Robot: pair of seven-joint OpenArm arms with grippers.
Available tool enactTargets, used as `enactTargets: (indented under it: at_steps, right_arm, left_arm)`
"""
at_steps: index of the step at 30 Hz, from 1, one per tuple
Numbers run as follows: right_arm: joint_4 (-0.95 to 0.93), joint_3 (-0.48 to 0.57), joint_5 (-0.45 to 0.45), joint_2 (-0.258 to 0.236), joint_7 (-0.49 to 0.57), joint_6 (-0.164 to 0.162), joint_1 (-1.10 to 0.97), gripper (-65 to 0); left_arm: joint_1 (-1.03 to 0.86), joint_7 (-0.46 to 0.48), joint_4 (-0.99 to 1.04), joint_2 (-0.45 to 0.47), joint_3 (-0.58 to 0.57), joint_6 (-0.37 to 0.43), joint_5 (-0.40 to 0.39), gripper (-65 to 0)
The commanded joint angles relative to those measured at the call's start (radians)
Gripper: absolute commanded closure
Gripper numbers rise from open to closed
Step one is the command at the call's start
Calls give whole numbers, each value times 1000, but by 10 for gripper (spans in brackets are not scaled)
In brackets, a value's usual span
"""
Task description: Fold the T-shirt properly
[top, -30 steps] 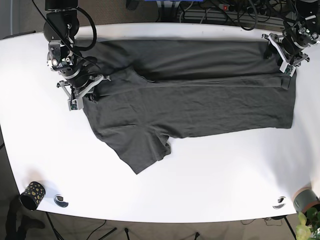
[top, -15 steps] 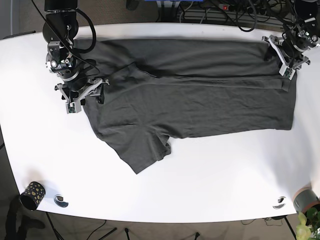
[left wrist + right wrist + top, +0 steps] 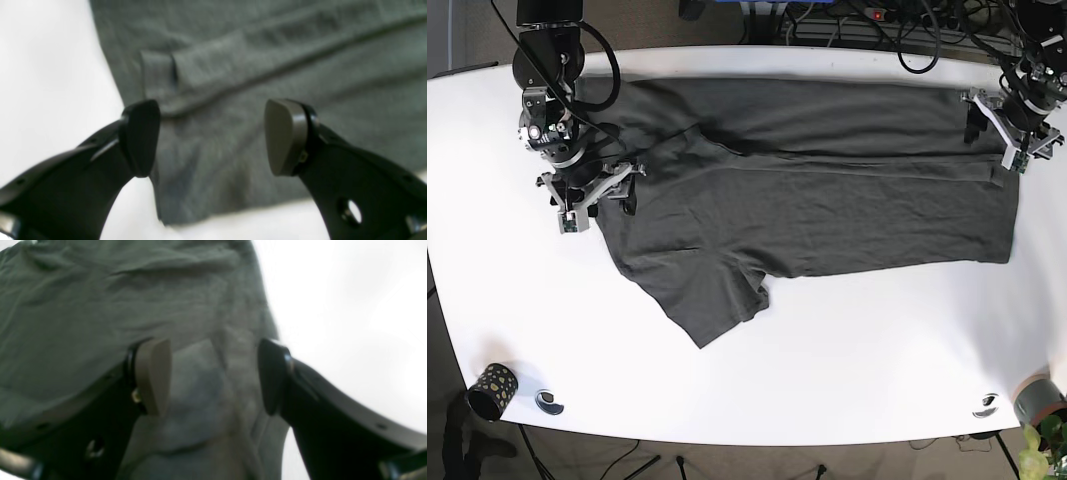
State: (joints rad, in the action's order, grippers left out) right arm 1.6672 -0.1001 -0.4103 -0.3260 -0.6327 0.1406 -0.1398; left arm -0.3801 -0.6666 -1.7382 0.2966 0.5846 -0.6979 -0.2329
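T-shirt [image 3: 807, 205] lies flat across the table [image 3: 847, 360]; left gripper [image 3: 210, 136] and right gripper [image 3: 213, 373], both spread and empty, hover over opposite shirt edges, apparently positioned to pinch for a fold.

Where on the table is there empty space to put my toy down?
The widest bare patch of the white table lies along the front, below the T-shirt, between the spotted cup and the small gray pot. The back is crowded by the shirt and both arms.
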Motion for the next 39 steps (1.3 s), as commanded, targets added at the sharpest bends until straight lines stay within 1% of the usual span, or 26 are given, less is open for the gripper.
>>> enactTargets:
  at_steps: [1, 4, 6, 12, 14, 16, 19, 20, 22, 27, 28, 31, 33, 36, 39]
  right_arm:
    - [-16, -3, -6, -11, 27, 6, 50, -393]
    - [-95, -2, 0, -11, 27, 6, 116, -392]
    - [-154, -2, 0, -11, 27, 6, 165, -388]
    - [-318, 3, 1, -12, 27, 7, 305, -387]
    - [-364, 24, 1, -20, 30, 11, 343, -387]
    - [-416, 44, 1, -22, 32, 34, 389, -387]
    - [-503, 49, 3, -22, 37, 90, 454, -387]
    - [-534, 50, 3, -22, 47, 101, 469, -387]
    - [-599, 55, 3, -22, 84, 112, 503, -387]
    - [-709, 56, 3, -17, 132, 115, 546, -387]
    - [-718, 56, 3, -14, 135, 123, 547, -387]
    - [-726, 56, 3, -8, 138, 169, 547, -387]
    - [-726, 58, 3, 17, 136, 182, 546, -387]
    - [-726, 58, 3, 35, 132, 184, 540, -387]
    - [-711, 58, 3, 41, 132, 184, 521, -385]
  left_arm:
    - [30, -14, -16, 16, 10, 0, -10, -458]
    - [82, -63, -15, 16, 36, 0, -6, -458]
    - [115, -80, -15, 14, 62, 0, -4, -458]
    - [185, -88, 7, 11, 73, 0, -1, -458]
    - [192, -88, 13, 14, 73, 0, -1, -458]
    - [192, -88, 14, 16, 73, 0, -1, -458]
    - [192, -88, 14, 14, 73, 0, -1, -458]
    - [192, -88, 14, 13, 74, 0, -1, -458]
    - [192, -88, 14, 13, 74, 0, -1, -458]
    - [192, -86, 14, 13, 73, 0, -3, -458]
    - [192, -86, 14, 13, 73, 0, -3, -458]
    - [197, -86, 14, 11, 71, 0, -3, -458]
    - [223, -86, 14, 11, 73, 0, -3, -458]
    - [246, -86, 36, 11, 77, 0, -1, -458]
    - [274, -86, 85, 17, 77, 0, -1, -458]
